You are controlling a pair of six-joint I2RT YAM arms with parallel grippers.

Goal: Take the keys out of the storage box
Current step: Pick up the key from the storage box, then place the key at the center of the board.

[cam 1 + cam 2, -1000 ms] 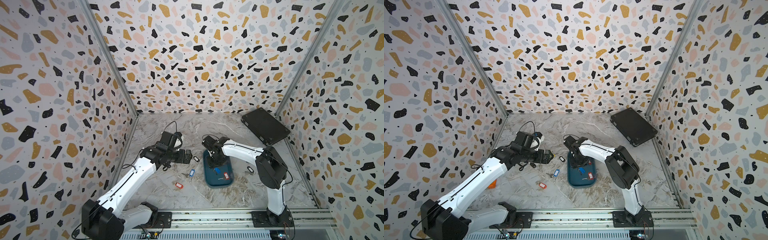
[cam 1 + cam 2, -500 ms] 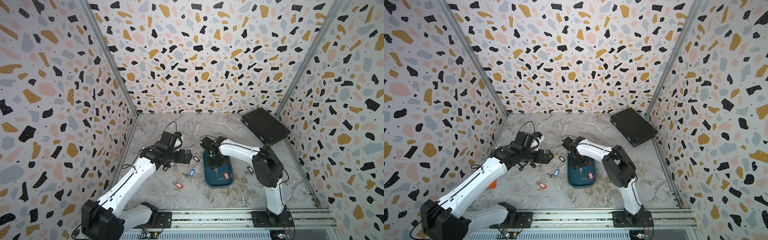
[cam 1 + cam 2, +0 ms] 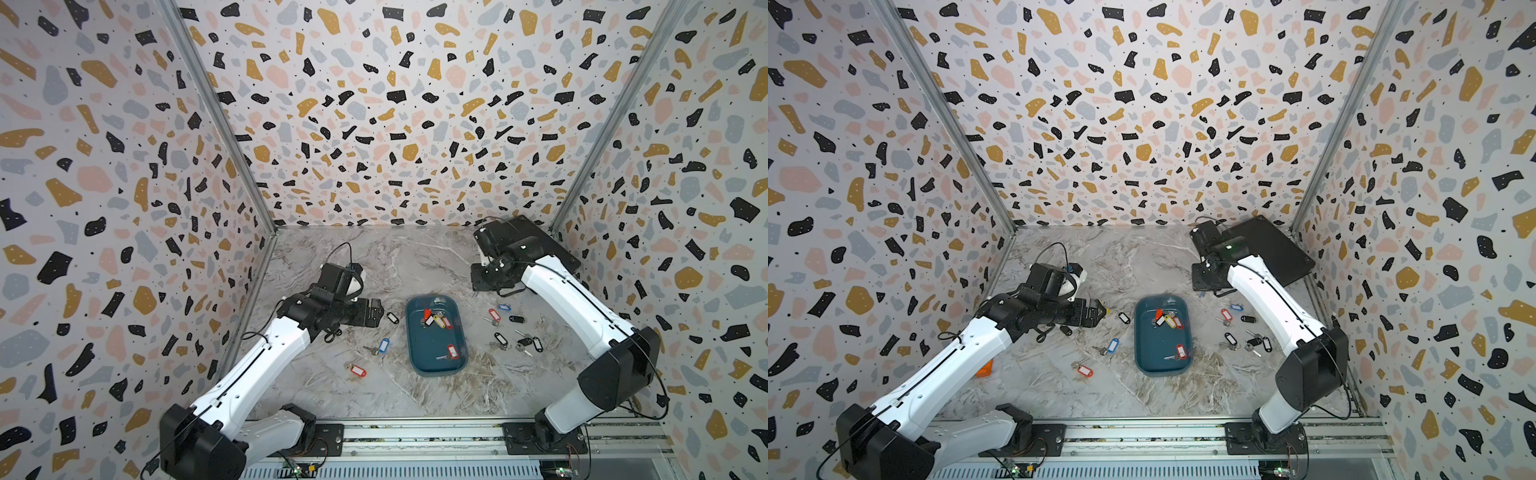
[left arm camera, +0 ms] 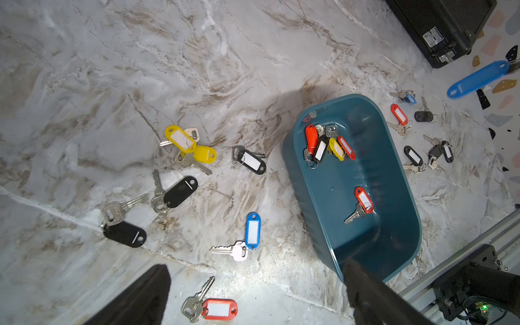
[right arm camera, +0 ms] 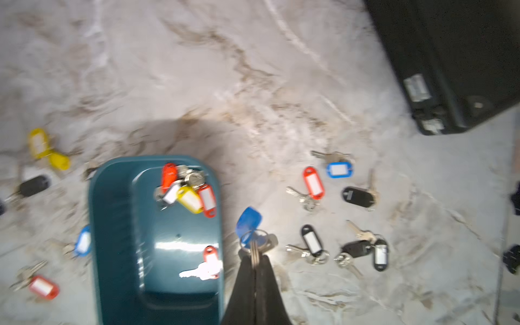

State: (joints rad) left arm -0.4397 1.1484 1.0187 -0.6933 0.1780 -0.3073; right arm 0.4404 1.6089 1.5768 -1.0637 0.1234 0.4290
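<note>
Through motion blur, the right end effector [image 5: 254, 254] clamps the ring of a blue-tagged key [image 5: 249, 222]; the left end effector [image 3: 374, 314] gapes wide, empty.

Lifted out of storage box [image 5: 118, 239]: right gripper [image 5: 254, 254], clamping blue-tag key [image 5: 249, 221].

The left arm [image 3: 266, 357] and right arm [image 3: 569, 299]: white links, black joints. Thin black cables [image 3: 345, 244] loop at wrists.

The storage box [image 3: 428, 343] lies on the table [image 3: 374, 257], keys [image 3: 434, 320] in it and either side, case [image 3: 1279, 245] behind right.
</note>
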